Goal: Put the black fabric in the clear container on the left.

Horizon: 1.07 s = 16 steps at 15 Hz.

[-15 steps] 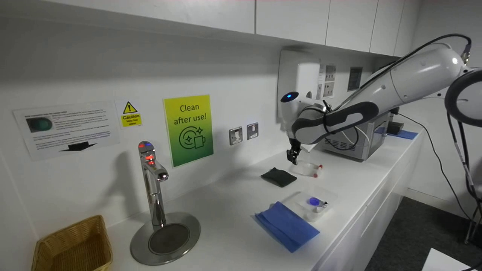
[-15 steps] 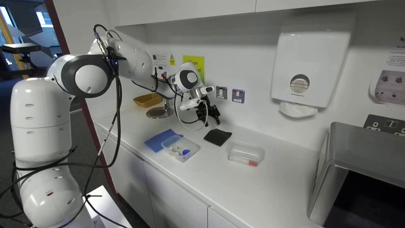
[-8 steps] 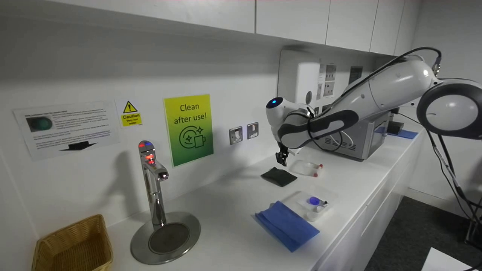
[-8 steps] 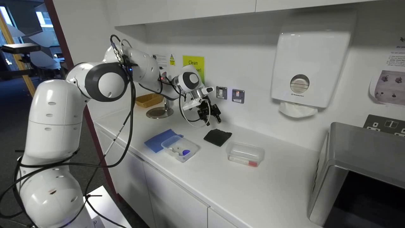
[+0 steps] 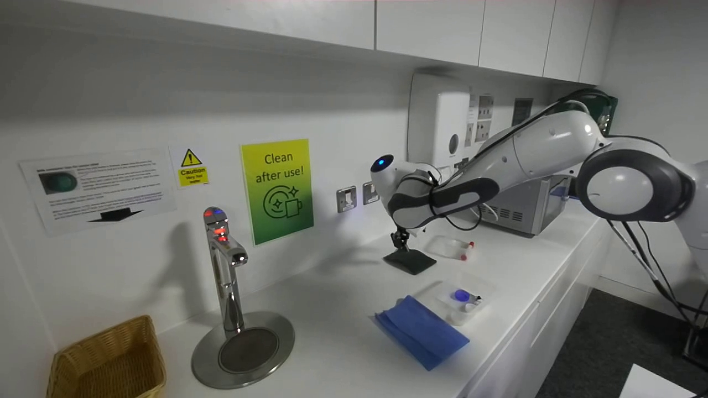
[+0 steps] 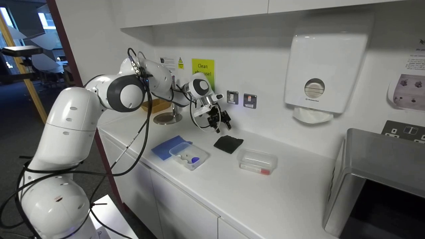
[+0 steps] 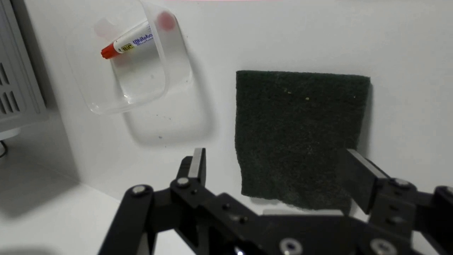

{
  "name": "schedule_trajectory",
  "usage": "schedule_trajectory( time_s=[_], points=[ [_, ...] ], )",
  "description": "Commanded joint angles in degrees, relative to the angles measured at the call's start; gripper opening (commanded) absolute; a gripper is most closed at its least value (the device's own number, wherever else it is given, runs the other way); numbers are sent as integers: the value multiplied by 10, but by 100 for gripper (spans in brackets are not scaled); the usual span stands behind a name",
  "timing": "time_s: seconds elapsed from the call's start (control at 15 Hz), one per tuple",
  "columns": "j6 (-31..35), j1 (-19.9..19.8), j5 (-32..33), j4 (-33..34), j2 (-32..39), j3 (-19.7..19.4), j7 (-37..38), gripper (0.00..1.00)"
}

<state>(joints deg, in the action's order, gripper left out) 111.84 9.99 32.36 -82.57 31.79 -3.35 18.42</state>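
The black fabric, a thin square piece, lies flat on the white counter and shows in both exterior views. My gripper is open and empty above its near part. In the wrist view one finger is over bare counter beside the cloth and the other overlaps the cloth's right edge. The gripper also shows in both exterior views, apart from the cloth in only one. The clear container with a blue cap and small white pieces inside stands beside the blue cloth; it also shows in an exterior view.
A second clear tub with a red-capped marker stands beside the black fabric. The blue folded cloth touches or nearly touches the container. A silver microwave, tap and wicker basket stand along the counter. The wall is behind.
The arm has reached forward and down. My gripper has come lower, and shifted left in an exterior view, to above the black fabric. It stays open. The objects have not moved.
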Motion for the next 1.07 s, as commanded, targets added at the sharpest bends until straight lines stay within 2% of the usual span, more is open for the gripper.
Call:
schedule_trajectory(
  time_s=[0.0, 1.0],
  points=[
    [-27, 19, 16, 48, 30, -16, 9, 100],
    [-22, 33, 11, 87, 77, -29, 7, 100]
  ],
)
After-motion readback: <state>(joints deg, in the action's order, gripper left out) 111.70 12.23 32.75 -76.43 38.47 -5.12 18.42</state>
